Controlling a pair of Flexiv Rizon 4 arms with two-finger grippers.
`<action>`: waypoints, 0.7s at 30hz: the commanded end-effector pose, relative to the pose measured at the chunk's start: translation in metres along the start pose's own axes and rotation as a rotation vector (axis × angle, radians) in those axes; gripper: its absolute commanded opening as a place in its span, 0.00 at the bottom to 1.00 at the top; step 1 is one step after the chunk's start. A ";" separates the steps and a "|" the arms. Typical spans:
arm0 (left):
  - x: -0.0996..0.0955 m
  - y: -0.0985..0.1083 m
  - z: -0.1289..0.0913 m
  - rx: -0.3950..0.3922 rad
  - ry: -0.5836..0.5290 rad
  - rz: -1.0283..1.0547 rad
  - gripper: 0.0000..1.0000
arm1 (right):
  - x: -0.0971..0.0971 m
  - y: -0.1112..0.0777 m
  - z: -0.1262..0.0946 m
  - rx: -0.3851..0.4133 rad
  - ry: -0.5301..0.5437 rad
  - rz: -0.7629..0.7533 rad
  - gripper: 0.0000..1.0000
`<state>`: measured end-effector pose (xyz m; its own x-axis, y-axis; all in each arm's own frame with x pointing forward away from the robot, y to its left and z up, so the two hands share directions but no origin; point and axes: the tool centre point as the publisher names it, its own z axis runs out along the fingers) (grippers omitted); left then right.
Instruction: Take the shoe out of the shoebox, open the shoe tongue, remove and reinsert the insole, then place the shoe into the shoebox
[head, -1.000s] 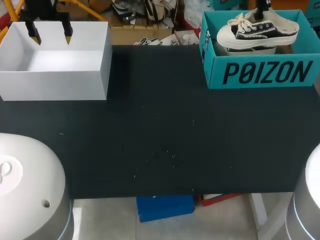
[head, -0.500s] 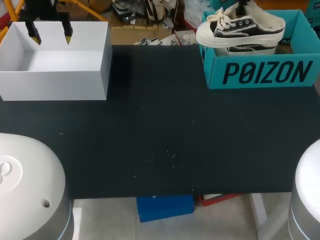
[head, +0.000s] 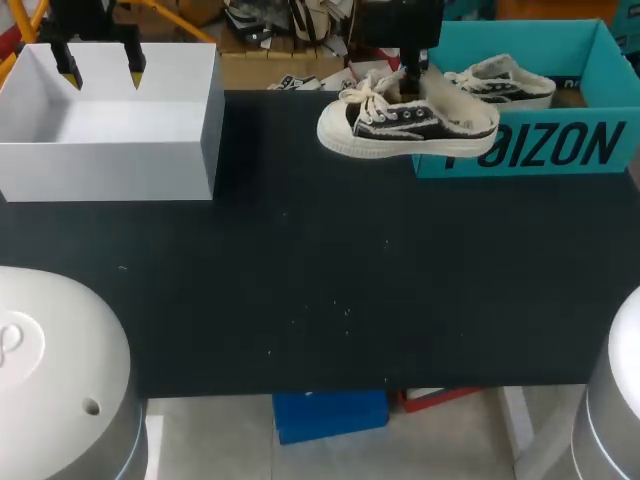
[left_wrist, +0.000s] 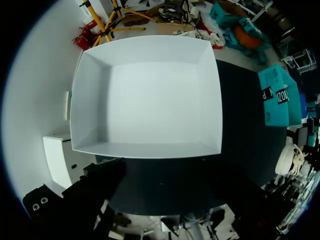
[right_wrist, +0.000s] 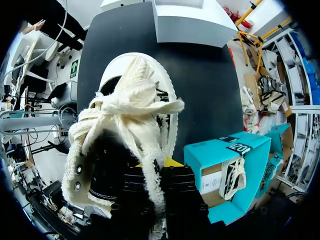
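Observation:
A black-and-cream sneaker (head: 405, 125) with white laces hangs above the dark table, just left of the teal shoebox (head: 560, 150). My right gripper (head: 407, 82) comes down into its opening from above and is shut on the fleecy collar. In the right wrist view the sneaker (right_wrist: 125, 120) fills the space ahead of the right gripper (right_wrist: 156, 166), toe pointing away. A second sneaker (head: 500, 82) lies inside the shoebox (right_wrist: 225, 160). My left gripper (head: 100, 68) hangs open over the white box, far from the shoe.
An open white box (head: 110, 125) stands at the table's back left corner, and it fills the left wrist view as the white box (left_wrist: 145, 100) under that gripper. The dark tabletop (head: 320, 280) stretches between the two boxes.
My right gripper has carried the sneaker up out of the teal shoebox, then left over the table. The second sneaker in the box now shows. The left arm has not moved.

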<state>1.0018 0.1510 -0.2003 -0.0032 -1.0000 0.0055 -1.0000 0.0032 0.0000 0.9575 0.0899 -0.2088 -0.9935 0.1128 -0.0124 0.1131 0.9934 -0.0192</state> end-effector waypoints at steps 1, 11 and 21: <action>0.001 0.000 0.000 -0.002 -0.004 -0.002 1.00 | 0.025 0.022 0.018 0.004 -0.124 -0.005 0.00; 0.001 0.000 0.000 -0.002 -0.004 -0.002 1.00 | 0.055 0.081 0.063 -0.016 -0.106 -0.077 0.00; 0.001 0.000 0.000 -0.002 -0.004 -0.002 1.00 | 0.083 0.121 0.113 -0.070 -0.046 -0.130 0.00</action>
<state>1.0018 0.1510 -0.2002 -0.0032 -1.0000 0.0055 -1.0000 0.0032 0.0000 0.8868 0.2070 -0.3080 -0.9974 -0.0144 -0.0700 -0.0174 0.9990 0.0419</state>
